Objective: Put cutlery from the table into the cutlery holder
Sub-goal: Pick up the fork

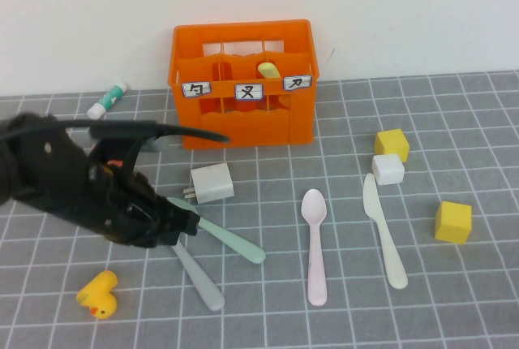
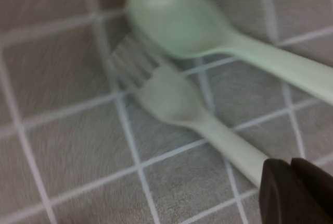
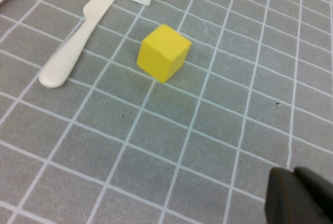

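The orange cutlery holder (image 1: 243, 128) stands at the back of the table (image 1: 462, 300), with a yellow knife (image 1: 268, 69) upright in a rear compartment. On the table lie a mint-green spoon (image 1: 235, 242), a grey fork (image 1: 203, 282), a pink spoon (image 1: 315, 243) and a cream-white knife (image 1: 383, 231). My left gripper (image 1: 191, 225) is shut with nothing in it, low over the crossed spoon (image 2: 177, 18) and fork (image 2: 171, 99). My right gripper (image 3: 292, 173) is shut and empty over bare table, well to the right of the cream knife (image 3: 78, 41); the right arm is outside the high view.
A white plug adapter (image 1: 212, 183) lies in front of the holder. Two yellow cubes (image 1: 392, 144) (image 1: 452, 221) and a white cube (image 1: 388, 169) sit at the right. A rubber duck (image 1: 98, 294) is at the front left, a glue stick (image 1: 108, 100) at the back left.
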